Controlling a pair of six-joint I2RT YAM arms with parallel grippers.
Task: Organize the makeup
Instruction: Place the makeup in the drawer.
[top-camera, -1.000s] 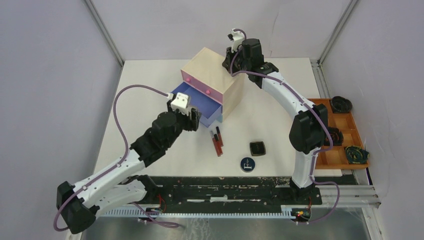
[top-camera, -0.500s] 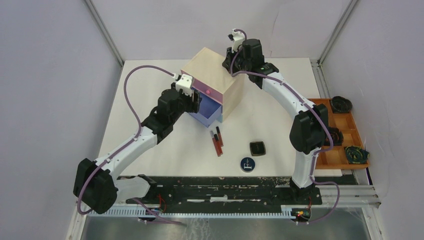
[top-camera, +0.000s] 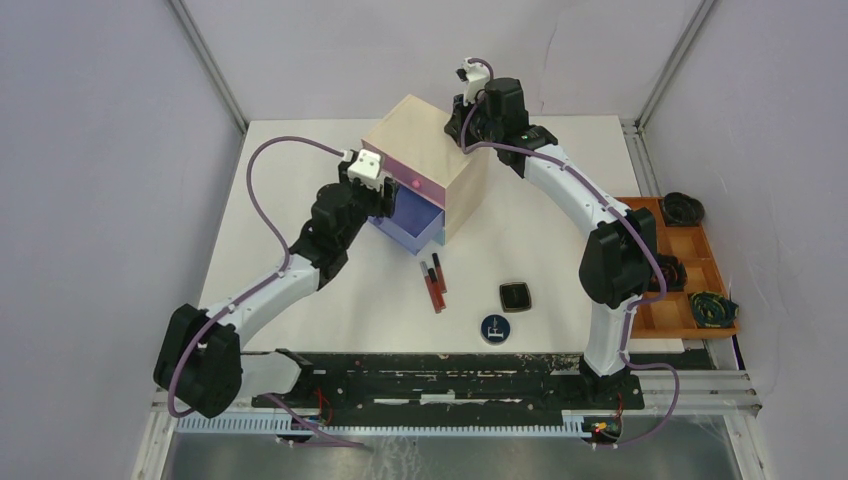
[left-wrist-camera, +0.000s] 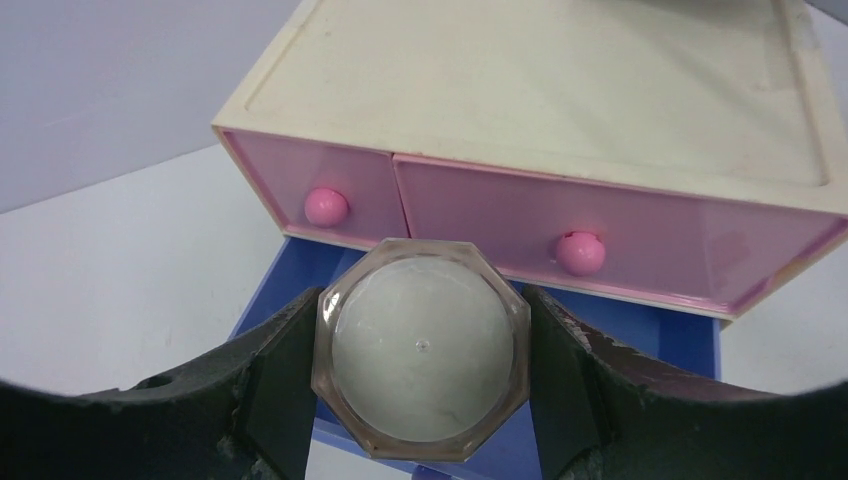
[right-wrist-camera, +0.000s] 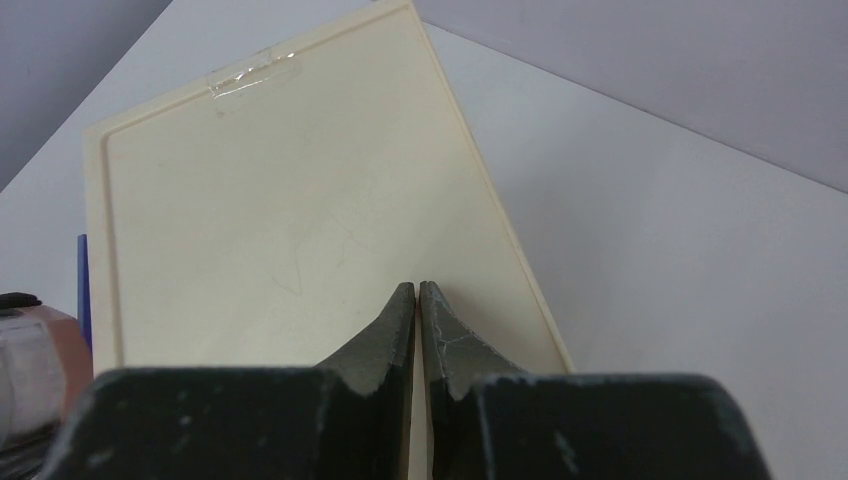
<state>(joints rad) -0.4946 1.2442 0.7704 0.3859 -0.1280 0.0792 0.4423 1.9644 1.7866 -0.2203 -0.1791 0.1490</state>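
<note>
My left gripper (left-wrist-camera: 421, 350) is shut on the pale octagonal jar (left-wrist-camera: 421, 348) and holds it over the open blue drawer (left-wrist-camera: 640, 335), just below the pink drawers of the beige box (left-wrist-camera: 540, 90). In the top view the left gripper (top-camera: 375, 198) is at the box's front. My right gripper (right-wrist-camera: 417, 290) is shut and empty, its tips on the box's top (right-wrist-camera: 300, 220); in the top view it (top-camera: 462, 125) is at the box's back corner. Slim red and black tubes (top-camera: 433, 282), a black square compact (top-camera: 515, 296) and a round dark-blue compact (top-camera: 494, 328) lie on the table.
The beige box (top-camera: 425, 150) stands at the table's middle back with its blue drawer (top-camera: 412, 218) pulled out. An orange-brown tray (top-camera: 690, 240) with dark coiled items sits at the right edge. Grey walls close in the table (top-camera: 300, 290).
My left arm has moved forward towards the box, bringing the jar over the open blue drawer. The right arm has not moved.
</note>
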